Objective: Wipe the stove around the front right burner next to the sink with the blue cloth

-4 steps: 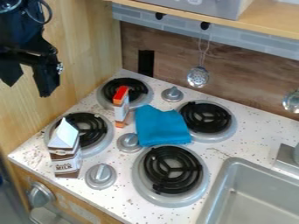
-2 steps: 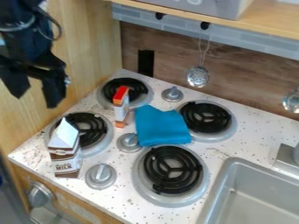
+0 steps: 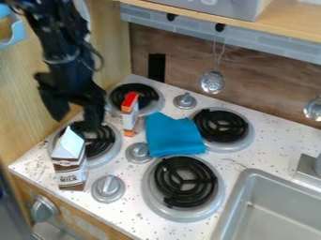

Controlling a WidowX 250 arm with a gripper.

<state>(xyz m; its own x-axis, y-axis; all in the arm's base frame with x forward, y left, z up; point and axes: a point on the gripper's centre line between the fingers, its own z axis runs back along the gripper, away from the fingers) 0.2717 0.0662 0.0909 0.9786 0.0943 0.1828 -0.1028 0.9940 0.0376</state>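
Note:
The black gripper (image 3: 78, 121) hangs open over the left side of the stove, just above and behind the brown and white milk carton (image 3: 70, 166), with nothing between its fingers. The carton stands upright at the front left, beside the left front burner (image 3: 108, 140). To the gripper's right, a small orange and white box (image 3: 130, 114) stands upright near the back left burner. A folded blue cloth (image 3: 171, 134) lies in the middle of the stove top, right of the box.
Other black coil burners are at the back right (image 3: 220, 125) and front (image 3: 185, 182). Metal knobs (image 3: 108, 188) stick up between burners. A grey sink (image 3: 276, 206) is at the lower right. A slotted ladle (image 3: 212, 82) hangs on the back wall; a wooden wall (image 3: 19, 112) bounds the left.
The gripper has moved down and to the right, from beside the wooden wall to above the milk carton. The carton, box and cloth have stayed put.

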